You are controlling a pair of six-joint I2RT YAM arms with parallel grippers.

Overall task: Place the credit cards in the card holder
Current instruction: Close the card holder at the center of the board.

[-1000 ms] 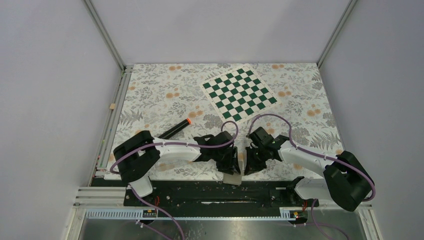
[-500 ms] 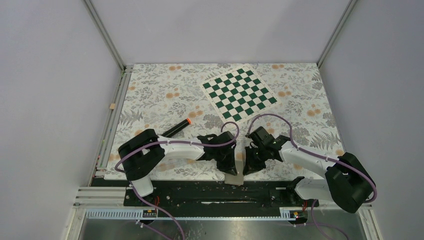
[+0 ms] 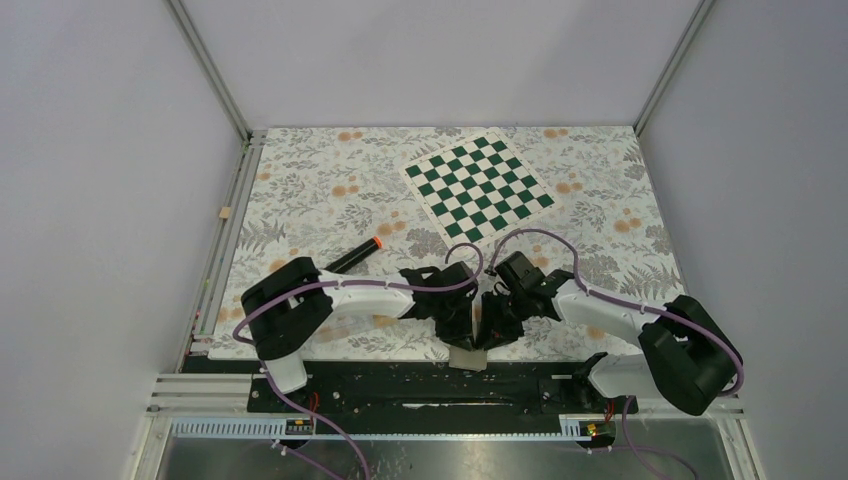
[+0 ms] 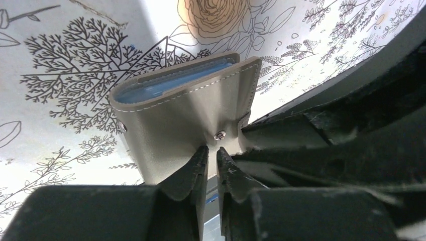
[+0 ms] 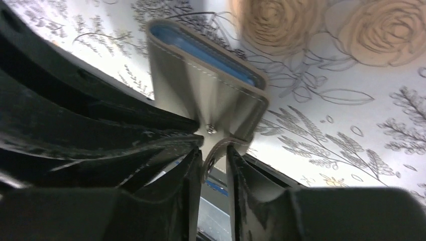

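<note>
Top cam: both arms met at the table's (image 3: 320, 180) near edge. The left gripper (image 3: 461, 322) & right gripper (image 3: 494, 322) were almost touching, w/ the grey card holder (image 3: 467, 358) poking out just below them. Chessboard (image 3: 478, 187) sat at the far side, black marker (image 3: 352, 258) near the left arm.

Left wrist: we saw the holder folded nearly closed, blue lining along its far edge, stud (image 4: 219, 135) by the fingertips. Left jaws were pressed nearly together, over its face near the stud.

Right wrist: the snap tab (image 5: 213, 153) hung btwn the right jaws, which stood a slim gap apart. We couldn't tell if they gripped it.
</note>
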